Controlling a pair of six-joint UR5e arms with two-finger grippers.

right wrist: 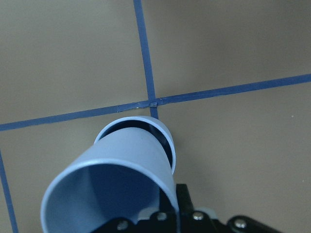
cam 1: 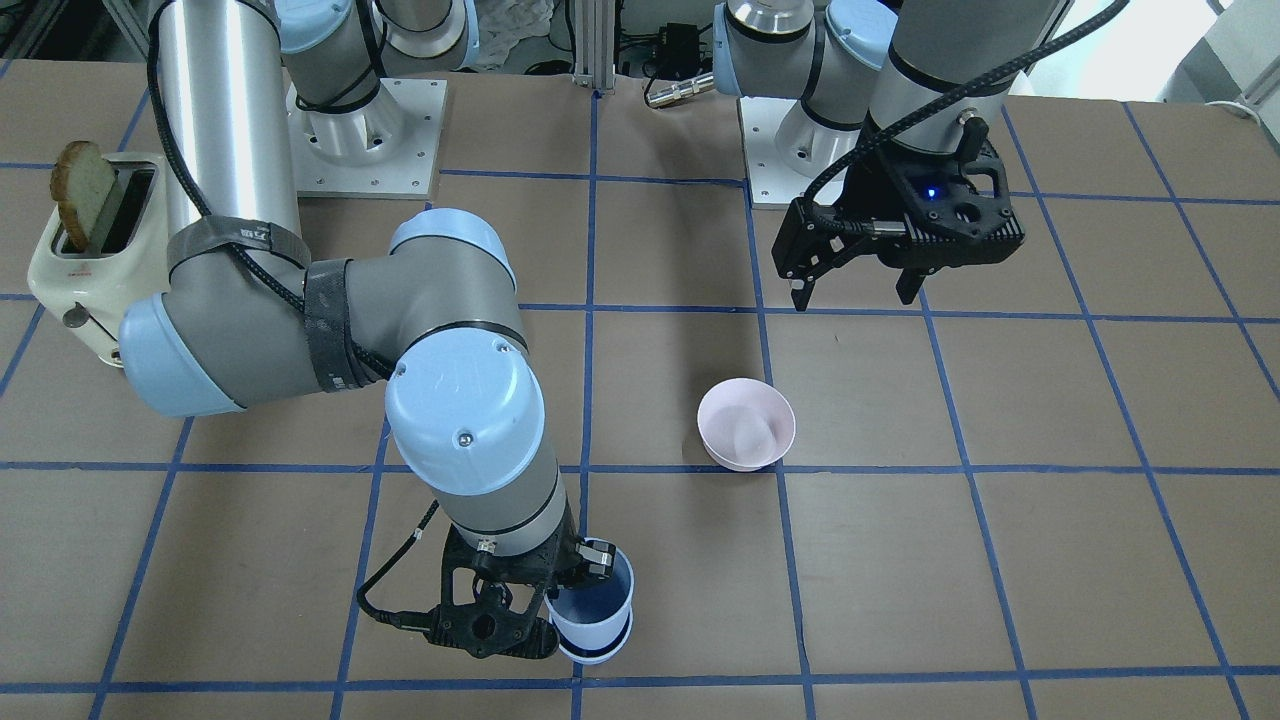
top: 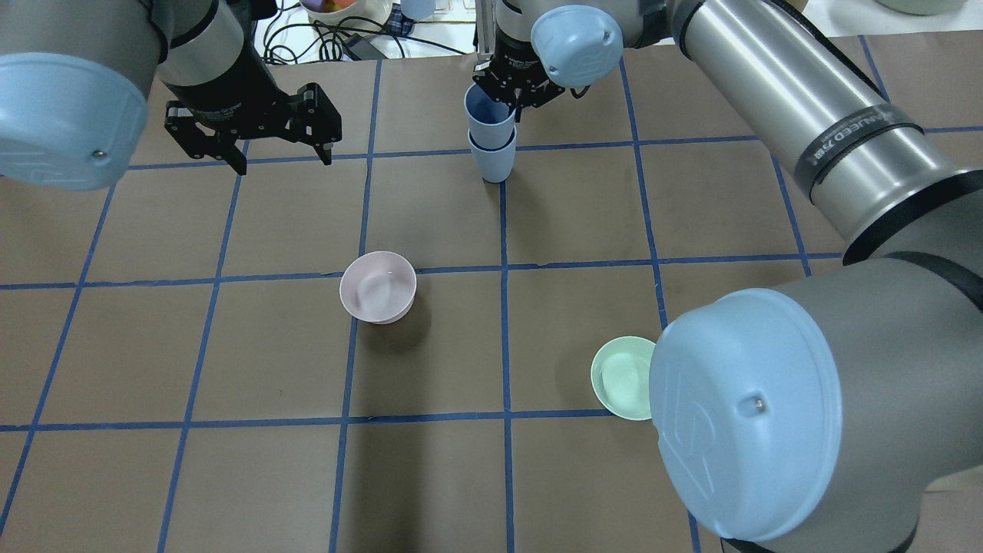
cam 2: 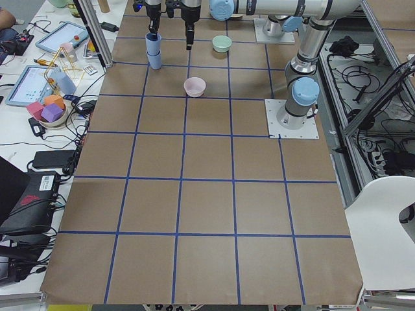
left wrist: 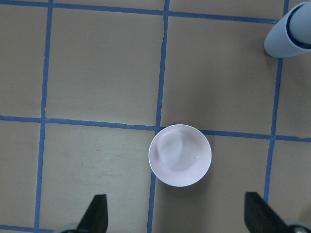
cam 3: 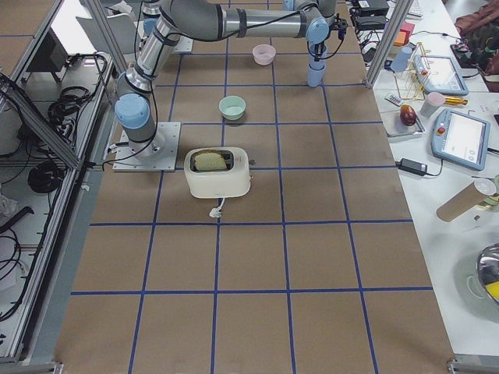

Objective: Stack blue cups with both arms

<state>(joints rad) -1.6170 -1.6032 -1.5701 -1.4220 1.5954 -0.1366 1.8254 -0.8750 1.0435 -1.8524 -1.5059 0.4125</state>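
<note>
Two blue cups stand at the table's far middle. The upper cup (top: 487,114) sits tilted and partly nested in the lower cup (top: 492,160), which stands on the table. My right gripper (top: 508,98) is shut on the upper cup's rim, one finger inside and one outside; both show in the front view (cam 1: 592,612) and in the right wrist view (right wrist: 116,189). My left gripper (top: 284,160) is open and empty, held above the table to the left of the cups, with the pink bowl (left wrist: 180,155) below it.
The pink bowl (top: 378,286) sits left of centre. A mint-green bowl (top: 619,376) sits at right, partly hidden by my right arm's elbow. A cream toaster (cam 1: 88,262) with a bread slice stands near the right arm's base.
</note>
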